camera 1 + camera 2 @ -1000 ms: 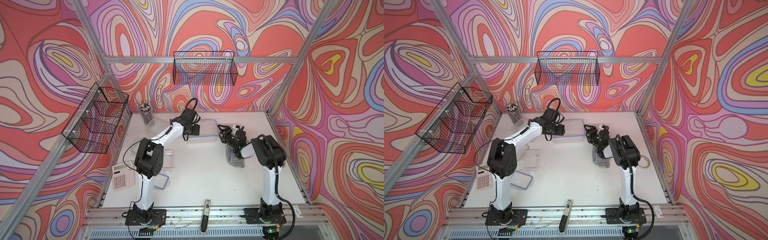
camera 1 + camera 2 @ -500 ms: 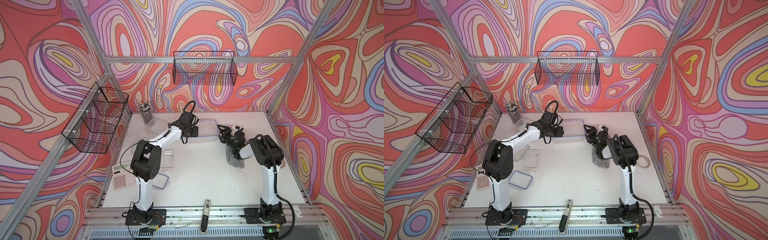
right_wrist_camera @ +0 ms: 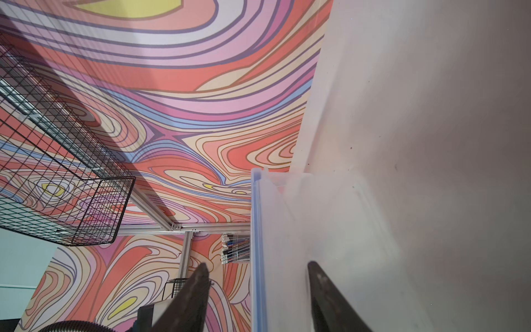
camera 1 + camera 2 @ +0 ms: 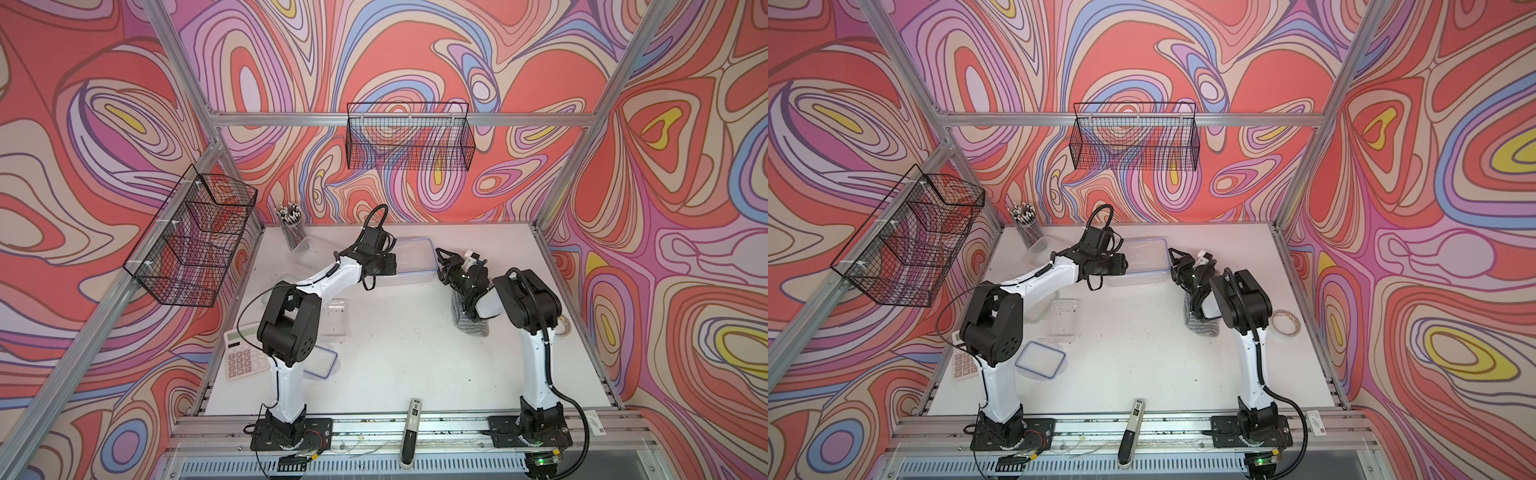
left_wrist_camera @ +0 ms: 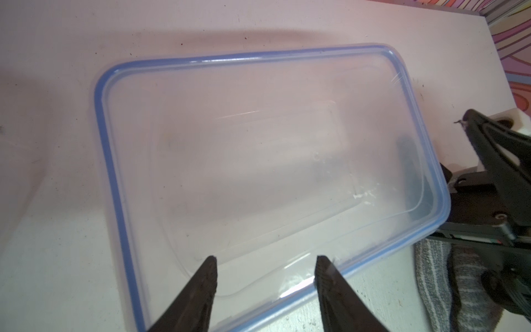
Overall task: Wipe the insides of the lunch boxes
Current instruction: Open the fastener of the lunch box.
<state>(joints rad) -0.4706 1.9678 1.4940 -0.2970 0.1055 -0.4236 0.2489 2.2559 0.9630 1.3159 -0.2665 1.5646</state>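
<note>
Two grippers flank the large lunch box point(image 4: 413, 259), lidded, near the table's point(image 4: 415, 357) back edge. The left gripper point(image 5: 265, 258) hovers over one end, jaws parted and empty. The right gripper point(image 3: 255, 266) straddles the blue lid rim point(image 3: 256, 230), unclamped, probably to pry it off before wiping. The cloth point(image 4: 471, 326) lies toward the right edge.

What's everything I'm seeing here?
large clear plastic lunch box: one, blue-rimmed lid on, back middle
medium clear plastic tub: one, open, left
small clear plastic tub: one, beside pen cup
loose blue-rimmed clear lid: one, front left
mesh pen cup: one, back left
grey striped cloth: one, right
white calculator: one, left edge
beige tape roll: one, right edge
black wire baskets: two, on walls
left pincer: black, open over large box
right pincer: black, open astride its rim
</note>
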